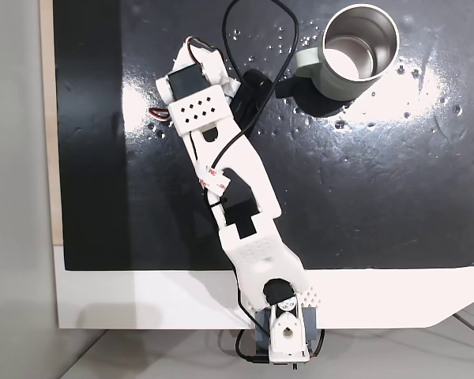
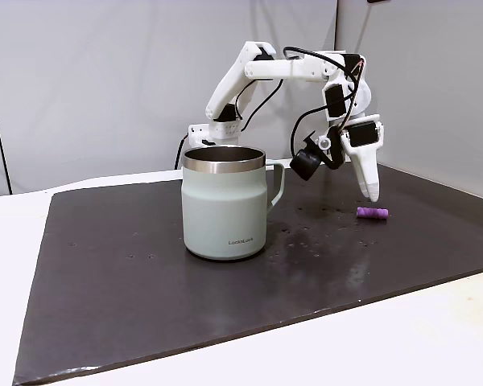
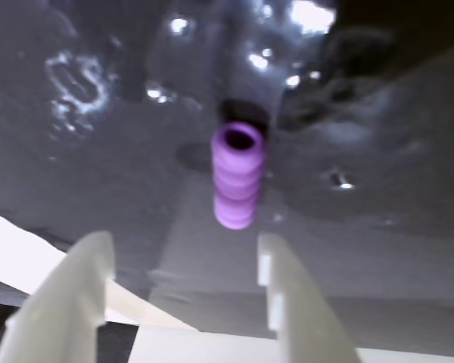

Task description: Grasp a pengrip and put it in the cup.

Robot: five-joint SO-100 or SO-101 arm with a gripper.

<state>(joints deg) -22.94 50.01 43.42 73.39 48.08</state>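
The pengrip [image 3: 237,178], a small ribbed purple tube, lies on its side on the black mat with its open end facing toward the wrist camera. My gripper [image 3: 183,243] is open, its two white fingers [image 3: 87,276] hovering just short of the tube and set wider than it. In a fixed view the gripper [image 2: 370,191] points down, just above the mat and slightly left of the pengrip [image 2: 370,212], not touching it. The sage-green cup [image 2: 224,201] with a steel rim stands upright well to the left; from above, the cup [image 1: 359,47] shows a bare interior.
A black mat [image 1: 363,197] covers most of the white table [image 1: 142,300]. The arm [image 1: 237,197] stretches from its base at the near edge toward the mat's far left. Small droplets or specks shine on the mat near the cup.
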